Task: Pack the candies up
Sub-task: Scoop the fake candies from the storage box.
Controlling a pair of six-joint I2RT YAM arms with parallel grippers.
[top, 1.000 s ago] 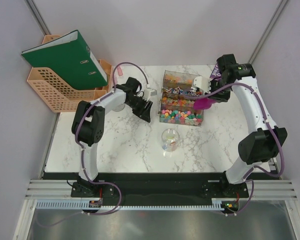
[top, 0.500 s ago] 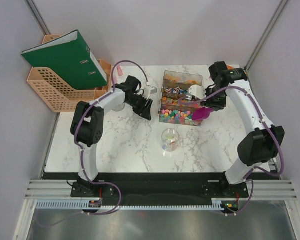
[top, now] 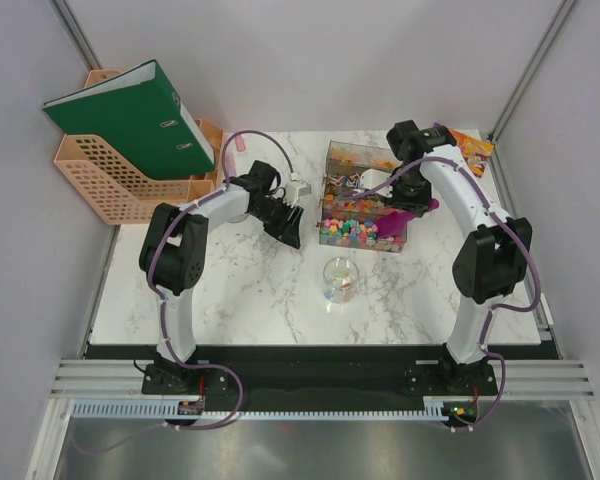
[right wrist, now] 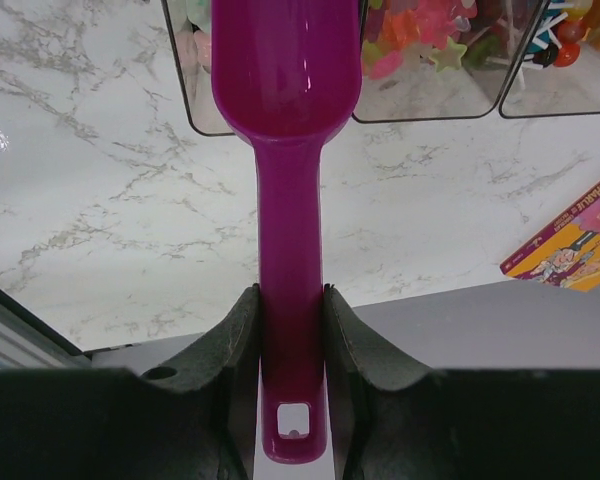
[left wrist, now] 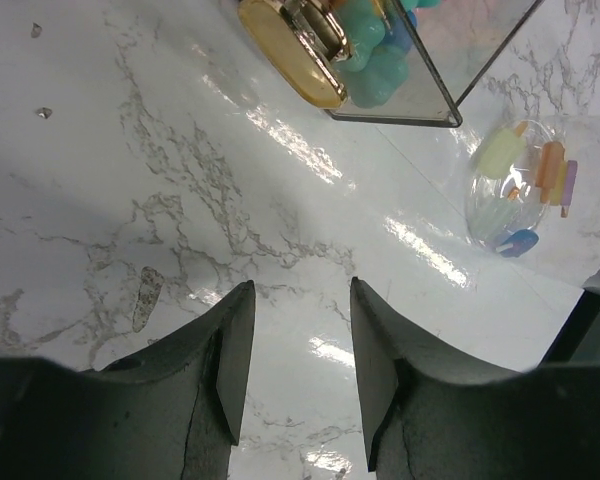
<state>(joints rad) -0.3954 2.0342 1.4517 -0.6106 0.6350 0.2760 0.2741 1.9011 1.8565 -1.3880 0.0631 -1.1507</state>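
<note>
Two arms reach over a white marble tabletop (top: 230,290) boxed in by grey walls (top: 310,60). Clear trays (top: 363,158) stand midway along the far edge, the nearest compartment full of candies (top: 352,232). A small round jar (top: 340,278) at the centre holds a few more. The right gripper (right wrist: 290,300) pinches a purple scoop (right wrist: 285,90) by its handle, bowl at that compartment's right end. The left gripper (left wrist: 300,290) hovers spread and empty left of the trays. A peach file rack (top: 95,185) with a green binder (top: 130,115) sits on the far-left corner.

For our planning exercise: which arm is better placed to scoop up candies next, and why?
Right. The right fingers grip the scoop, its bowl at the tray of candies. The left fingers are open and empty over the table.
</note>
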